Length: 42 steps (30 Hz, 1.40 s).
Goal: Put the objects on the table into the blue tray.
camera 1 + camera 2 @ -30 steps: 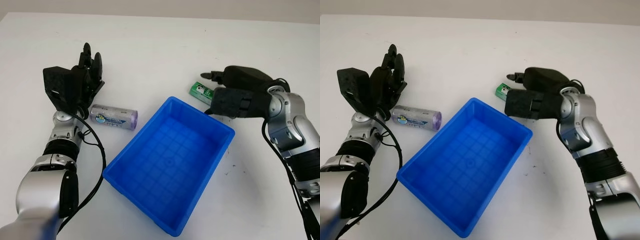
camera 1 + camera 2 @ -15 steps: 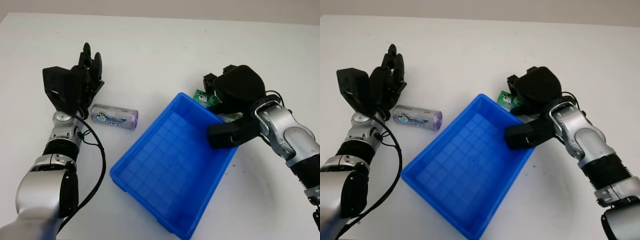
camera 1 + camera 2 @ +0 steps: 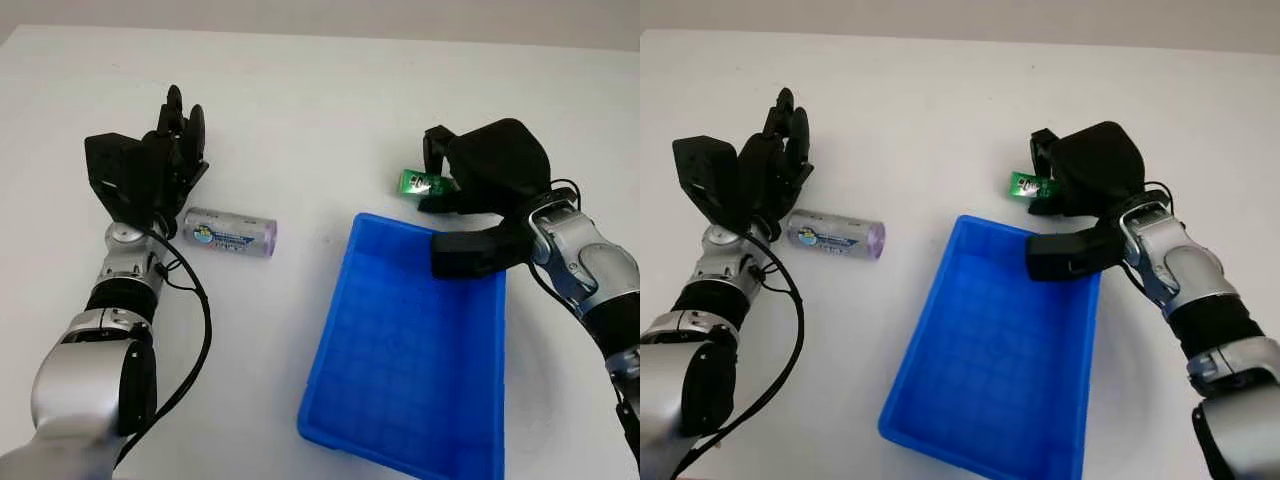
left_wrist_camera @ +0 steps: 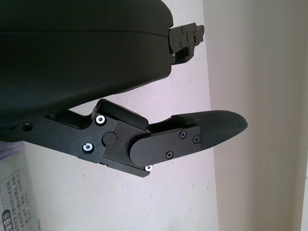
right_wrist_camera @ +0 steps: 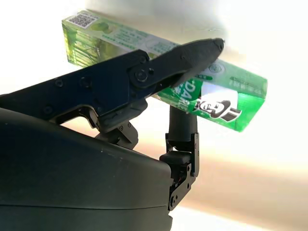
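The blue tray (image 3: 405,350) lies right of centre, its long side running away from me. Just beyond its far right corner, my right hand (image 3: 436,172) is shut on a small green box (image 3: 418,183). The right wrist view shows the green box (image 5: 226,103) pinched between a finger (image 5: 159,72) in front and another behind. A silver and purple can (image 3: 228,233) lies on its side at the left. My left hand (image 3: 178,110) is open, held upright just beyond the can's left end. The can's label (image 4: 14,192) peeks in at the edge of the left wrist view.
The white table (image 3: 320,110) stretches bare behind both hands. My right forearm (image 3: 585,270) runs along the tray's right side, and a black part of the hand (image 3: 470,252) overlaps the tray's far right corner.
The tray has swung round and slid right, now lying lengthwise. My right hand has curled over the green box and closed on it. The left hand and can have stayed put.
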Each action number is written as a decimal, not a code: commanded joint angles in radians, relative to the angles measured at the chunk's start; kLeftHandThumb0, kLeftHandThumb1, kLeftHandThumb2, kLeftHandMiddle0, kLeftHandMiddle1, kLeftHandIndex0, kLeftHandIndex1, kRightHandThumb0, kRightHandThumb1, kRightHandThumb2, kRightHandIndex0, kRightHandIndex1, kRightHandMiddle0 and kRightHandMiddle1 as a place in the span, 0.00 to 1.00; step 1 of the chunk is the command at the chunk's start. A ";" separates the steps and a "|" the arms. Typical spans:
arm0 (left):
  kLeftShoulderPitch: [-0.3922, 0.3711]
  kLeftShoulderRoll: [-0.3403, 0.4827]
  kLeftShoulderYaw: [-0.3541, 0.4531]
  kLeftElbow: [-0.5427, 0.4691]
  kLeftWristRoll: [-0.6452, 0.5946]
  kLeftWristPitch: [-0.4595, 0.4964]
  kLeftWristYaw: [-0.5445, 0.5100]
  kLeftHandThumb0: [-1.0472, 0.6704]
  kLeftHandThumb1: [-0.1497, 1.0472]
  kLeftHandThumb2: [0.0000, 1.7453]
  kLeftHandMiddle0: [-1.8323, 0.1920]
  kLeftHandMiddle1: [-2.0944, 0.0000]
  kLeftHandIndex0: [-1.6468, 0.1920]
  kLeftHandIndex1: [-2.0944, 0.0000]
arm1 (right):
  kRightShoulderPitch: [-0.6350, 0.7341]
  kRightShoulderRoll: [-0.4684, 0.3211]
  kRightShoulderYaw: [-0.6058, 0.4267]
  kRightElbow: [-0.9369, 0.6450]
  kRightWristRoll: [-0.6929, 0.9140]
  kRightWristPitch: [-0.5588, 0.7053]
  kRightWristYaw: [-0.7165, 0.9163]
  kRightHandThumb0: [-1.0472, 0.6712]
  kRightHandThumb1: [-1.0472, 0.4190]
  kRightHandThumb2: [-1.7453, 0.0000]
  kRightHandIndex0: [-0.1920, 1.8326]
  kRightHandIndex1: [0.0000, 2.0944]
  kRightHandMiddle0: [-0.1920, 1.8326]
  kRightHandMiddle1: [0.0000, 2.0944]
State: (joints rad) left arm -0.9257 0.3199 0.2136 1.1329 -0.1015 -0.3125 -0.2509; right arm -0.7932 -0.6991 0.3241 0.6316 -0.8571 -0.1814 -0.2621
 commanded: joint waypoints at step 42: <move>-0.010 0.002 -0.005 0.006 0.009 -0.003 0.010 0.14 1.00 0.37 1.00 1.00 1.00 1.00 | 0.137 -0.161 -0.308 -0.999 0.911 0.597 1.100 0.42 0.00 0.95 0.40 1.00 0.30 1.00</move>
State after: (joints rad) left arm -0.9256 0.3177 0.2120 1.1361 -0.0950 -0.3156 -0.2368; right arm -0.6402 -0.8315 0.0055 -0.3709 0.0482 0.4385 0.8109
